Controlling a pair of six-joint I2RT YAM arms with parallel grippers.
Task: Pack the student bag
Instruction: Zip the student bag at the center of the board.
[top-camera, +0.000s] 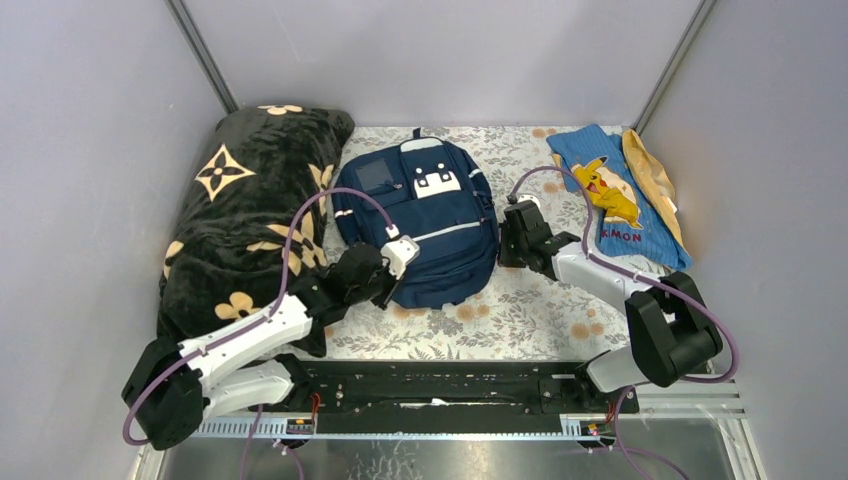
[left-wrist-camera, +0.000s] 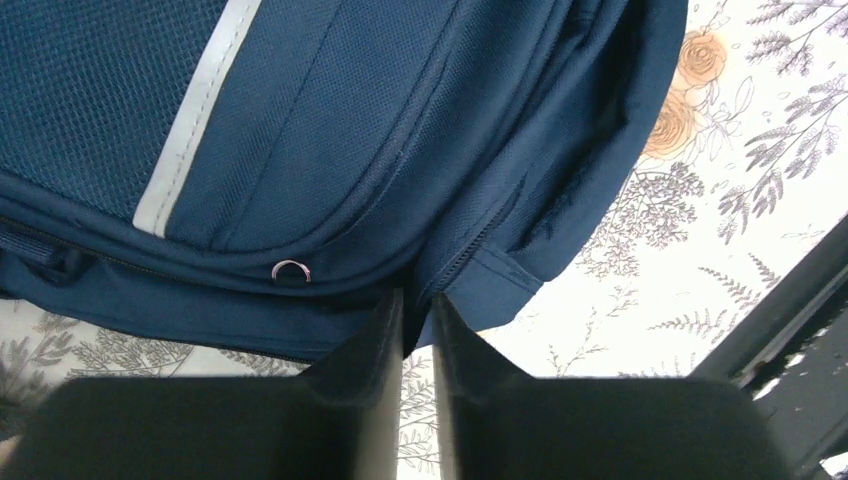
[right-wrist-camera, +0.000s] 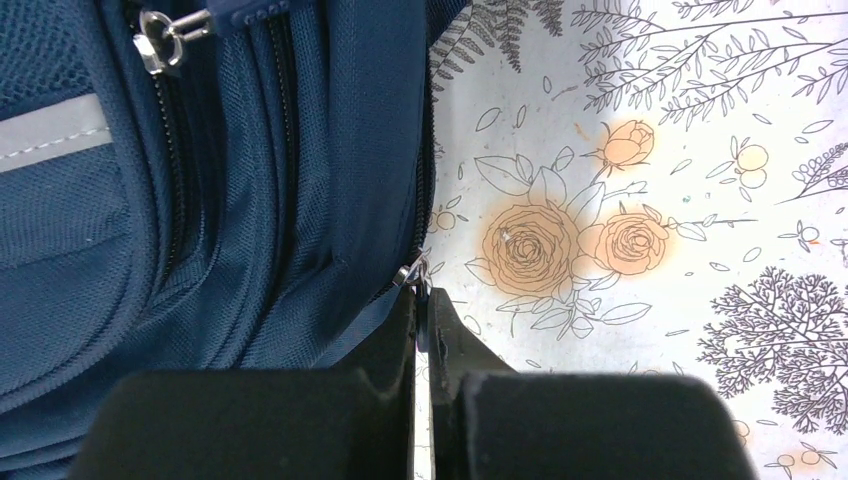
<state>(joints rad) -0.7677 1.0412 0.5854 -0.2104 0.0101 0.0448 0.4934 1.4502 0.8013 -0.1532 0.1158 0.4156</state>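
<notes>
The student bag (top-camera: 425, 225), navy with a pale stripe and a white patch, lies flat on the flowered table cover. My left gripper (top-camera: 392, 283) is at the bag's near left corner. In the left wrist view it (left-wrist-camera: 420, 300) is slightly open at a fold of the bag's (left-wrist-camera: 350, 130) edge fabric beside a zipper line. My right gripper (top-camera: 502, 250) is at the bag's right edge. In the right wrist view it (right-wrist-camera: 420, 290) is shut on a small metal zipper pull (right-wrist-camera: 415, 272) at the bag's (right-wrist-camera: 250, 200) side seam.
A black blanket with tan flower motifs (top-camera: 250, 210) is bunched against the bag's left side. A light-blue cloth with a yellow cartoon figure (top-camera: 620, 195) and a tan cloth (top-camera: 655, 175) lie at the back right. Grey walls enclose the table.
</notes>
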